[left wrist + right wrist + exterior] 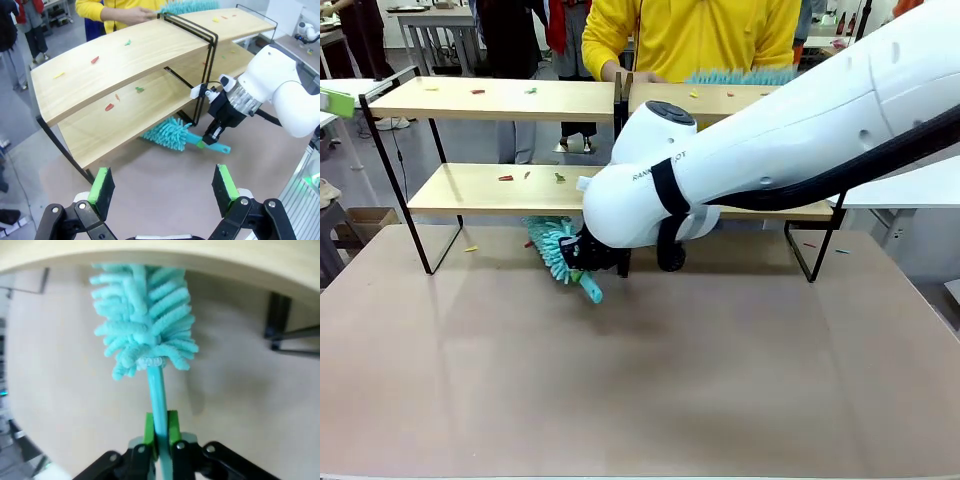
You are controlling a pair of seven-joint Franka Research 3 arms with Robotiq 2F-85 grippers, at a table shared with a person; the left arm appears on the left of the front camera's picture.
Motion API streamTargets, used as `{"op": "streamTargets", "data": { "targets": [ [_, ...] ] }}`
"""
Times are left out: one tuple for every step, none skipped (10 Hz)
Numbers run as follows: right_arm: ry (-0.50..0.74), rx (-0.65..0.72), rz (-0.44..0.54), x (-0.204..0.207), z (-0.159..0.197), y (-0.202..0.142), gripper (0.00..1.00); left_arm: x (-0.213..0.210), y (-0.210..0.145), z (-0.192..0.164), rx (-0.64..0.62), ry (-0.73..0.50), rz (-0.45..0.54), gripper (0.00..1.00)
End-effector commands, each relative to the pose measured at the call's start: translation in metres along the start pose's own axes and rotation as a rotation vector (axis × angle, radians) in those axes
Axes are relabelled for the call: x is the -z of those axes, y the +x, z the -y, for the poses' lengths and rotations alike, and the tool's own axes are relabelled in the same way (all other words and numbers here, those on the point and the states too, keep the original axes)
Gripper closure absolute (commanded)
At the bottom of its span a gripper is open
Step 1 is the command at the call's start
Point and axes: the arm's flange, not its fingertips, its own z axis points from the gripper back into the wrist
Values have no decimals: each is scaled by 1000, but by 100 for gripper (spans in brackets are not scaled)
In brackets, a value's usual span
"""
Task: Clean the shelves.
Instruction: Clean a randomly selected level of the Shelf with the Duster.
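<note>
Clamping teal duster [145, 335] in right gripper [160, 427], head beneath the shelves [500, 98]

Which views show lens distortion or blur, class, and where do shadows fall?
Left wrist view: the shelves bow into curves, wide-angle distortion. Right wrist view: the duster looks soft, slightly blurred. Front view: sharp, faint shadow on the table under the right arm.

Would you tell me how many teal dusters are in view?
2. The first duster is in the right claw, its head under the lower shelf. The second duster is in the person's hand by the top shelf.
</note>
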Motion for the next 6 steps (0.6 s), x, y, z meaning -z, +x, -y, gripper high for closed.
{"op": "streamTargets", "data": {
  "targets": [
    [84,-23,-62,11,-8,19,100,0,0,0,-3,-1,4,0],
    [103,-33,-84,18,-12,20,90,0,0,0,-3,-1,4,0],
    [131,-45,-88,21,-18,20,91,0,0,0,-3,-1,4,0],
    [147,-63,-75,22,-24,20,93,0,0,0,-3,-1,4,0],
    [168,-79,-80,23,-30,21,93,0,0,0,-3,-1,4,0],
    [178,-99,-90,24,-35,19,96,0,0,0,-3,-1,4,0]
  ]
}}
